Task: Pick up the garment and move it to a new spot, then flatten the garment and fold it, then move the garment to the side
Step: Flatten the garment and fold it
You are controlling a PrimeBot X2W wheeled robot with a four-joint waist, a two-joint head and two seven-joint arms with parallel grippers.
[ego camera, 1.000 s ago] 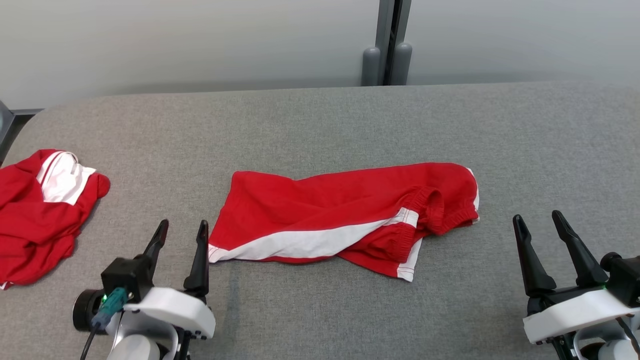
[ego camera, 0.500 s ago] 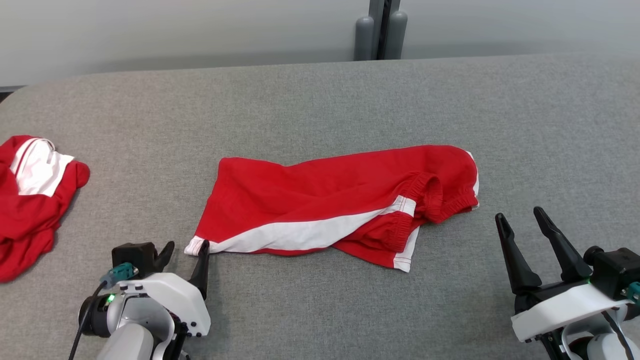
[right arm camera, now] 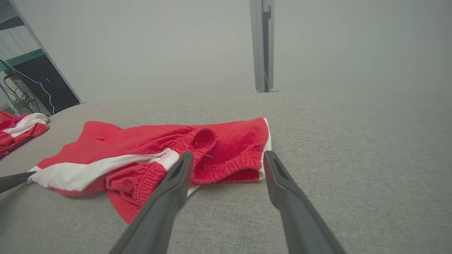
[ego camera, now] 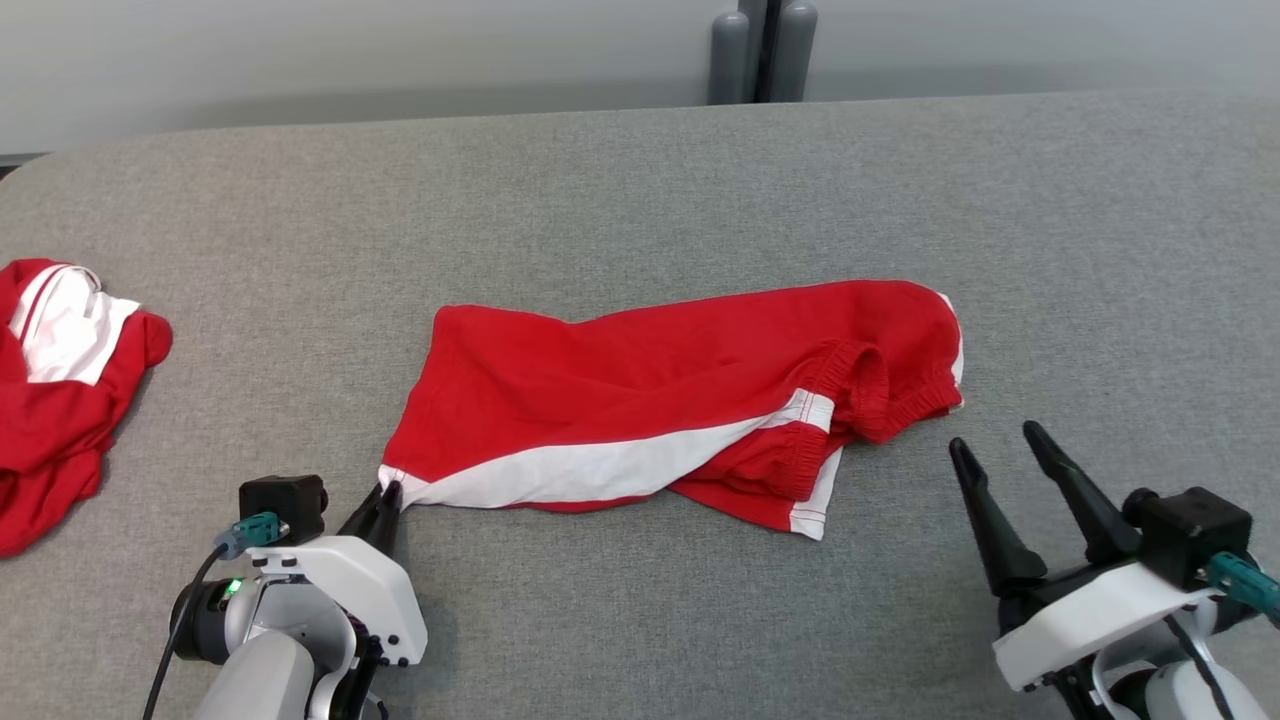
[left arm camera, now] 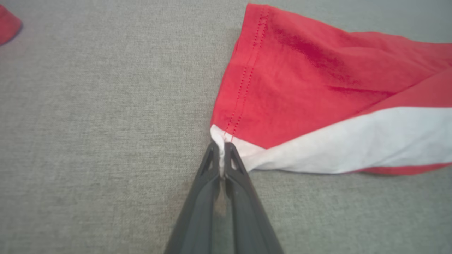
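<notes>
The table [ego camera: 640,200] carried the red shorts [ego camera: 640,390] at its middle, crumpled, waistband [ego camera: 880,405] rightward. A red heap [ego camera: 60,400] lay well apart, far left. The left gripper [ego camera: 388,495] pinched the white hem corner [left arm camera: 219,135], seemingly to lift it. The right gripper [ego camera: 992,437] hovered agape near the waistband, gripping nothing. No writing was legible.

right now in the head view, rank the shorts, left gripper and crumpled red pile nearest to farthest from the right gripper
1. The shorts, just ahead and left of the open right gripper, apart from it.
2. The left gripper, at lower left, shut on the shorts' white corner.
3. The crumpled red pile, at the far left edge.
</notes>
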